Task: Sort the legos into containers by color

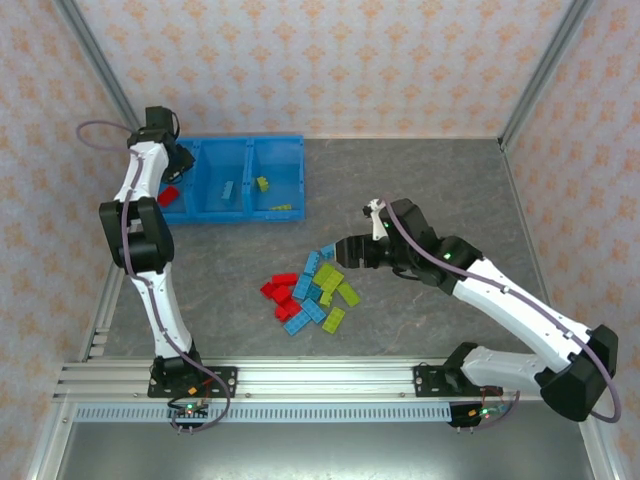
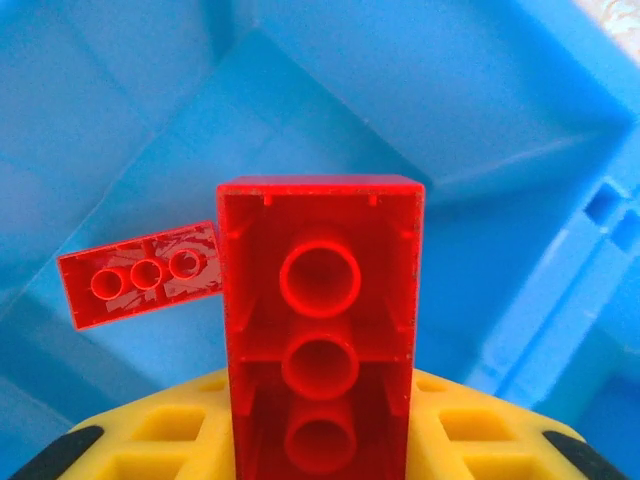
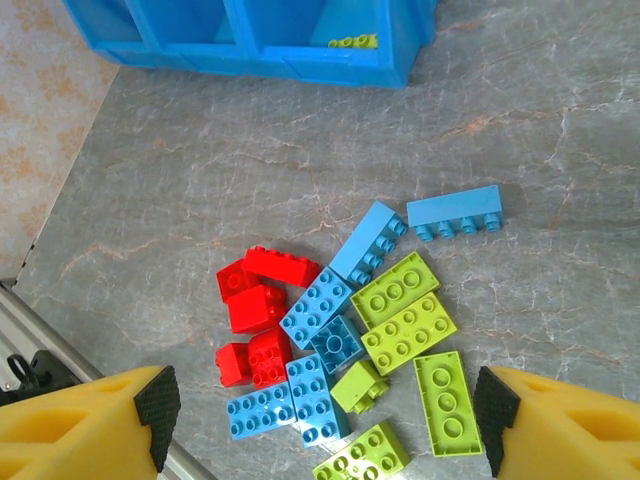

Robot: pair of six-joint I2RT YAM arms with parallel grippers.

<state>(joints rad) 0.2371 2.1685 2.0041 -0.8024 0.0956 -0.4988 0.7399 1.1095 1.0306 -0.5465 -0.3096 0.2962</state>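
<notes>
The blue three-bin tray stands at the back left. My left gripper hangs over its leftmost bin, shut on a red brick held underside up between the yellow fingers. A second red brick lies on that bin's floor. The middle bin holds a light blue brick, and the right bin holds lime bricks. A loose pile of legos lies mid-table: red, blue and lime ones. My right gripper hovers open above the pile.
A single light blue brick lies apart at the pile's far right edge. An aluminium rail runs along the near table edge. Papered walls with metal posts enclose the table. Bare grey table lies right of the tray.
</notes>
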